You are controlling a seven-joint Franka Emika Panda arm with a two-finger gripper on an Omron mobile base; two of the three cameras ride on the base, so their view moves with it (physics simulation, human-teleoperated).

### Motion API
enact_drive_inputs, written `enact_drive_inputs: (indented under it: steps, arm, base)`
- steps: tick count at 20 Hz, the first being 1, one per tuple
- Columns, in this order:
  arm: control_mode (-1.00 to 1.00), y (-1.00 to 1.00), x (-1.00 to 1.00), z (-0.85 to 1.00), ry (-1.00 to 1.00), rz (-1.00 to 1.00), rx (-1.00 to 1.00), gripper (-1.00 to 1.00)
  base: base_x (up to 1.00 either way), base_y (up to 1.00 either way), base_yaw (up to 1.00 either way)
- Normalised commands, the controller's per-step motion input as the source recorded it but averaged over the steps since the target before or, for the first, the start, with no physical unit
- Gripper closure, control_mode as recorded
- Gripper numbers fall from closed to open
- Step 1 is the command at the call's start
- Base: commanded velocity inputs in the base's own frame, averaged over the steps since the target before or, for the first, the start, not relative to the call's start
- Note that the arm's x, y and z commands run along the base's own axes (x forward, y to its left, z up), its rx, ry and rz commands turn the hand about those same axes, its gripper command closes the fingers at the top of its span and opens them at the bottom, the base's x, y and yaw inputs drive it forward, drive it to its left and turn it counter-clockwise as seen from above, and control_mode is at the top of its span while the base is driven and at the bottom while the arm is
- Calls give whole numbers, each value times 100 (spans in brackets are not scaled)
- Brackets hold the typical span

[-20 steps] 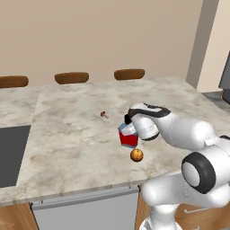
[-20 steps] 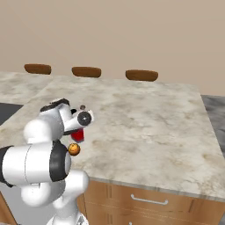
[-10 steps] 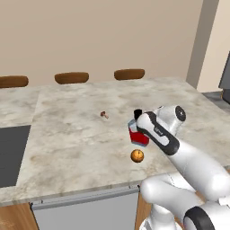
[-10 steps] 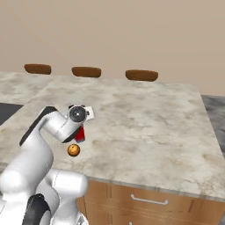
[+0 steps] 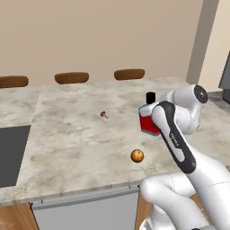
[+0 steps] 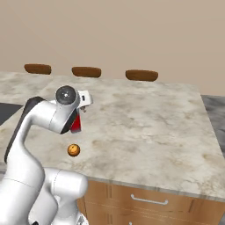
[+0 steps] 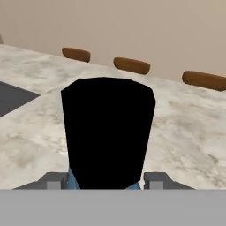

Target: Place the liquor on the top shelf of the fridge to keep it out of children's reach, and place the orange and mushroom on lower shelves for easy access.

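Observation:
My gripper (image 7: pixel 103 182) is shut on the liquor (image 5: pixel 148 122), a bottle with a blue upper half, a red lower half and a black cap. It hangs above the marble counter (image 5: pixel 72 143), partly behind my forearm. In the hand view its black cap (image 7: pixel 108 132) rises between the fingertips (image 7: pixel 53 181). In the right base view the liquor's red half (image 6: pixel 76 125) peeks out under the hand. The orange (image 5: pixel 137 155) (image 6: pixel 73 150) lies on the counter near the front edge, below the bottle. The mushroom (image 5: pixel 104 114) lies farther back to the left. The fridge and its shelves are out of view.
Three brown chair backs (image 5: pixel 72 77) line the far side of the counter. A dark cooktop (image 5: pixel 9 152) is set into the counter at the left. Wooden drawers (image 6: pixel 149 200) sit under the front edge. A dark appliance edge (image 5: pixel 224 81) shows at the far right.
The arm has swung up and to the right, carrying the liquor away from the orange and higher over the counter. The orange and mushroom stayed put.

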Motion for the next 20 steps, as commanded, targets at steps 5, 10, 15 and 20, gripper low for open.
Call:
enact_drive_inputs:
  steps: [5,10,15,20]
  arm:
    - [-100,0,-100,100,-5,-1,11,100]
    - [-100,0,-41,65,7,-23,-5,100]
    - [-100,-9,-51,22,10,-32,-8,100]
    - [-100,-20,-73,-3,1,-21,-4,100]
  base:
    - [0,0,0]
    - [0,0,0]
    - [0,0,0]
    - [0,0,0]
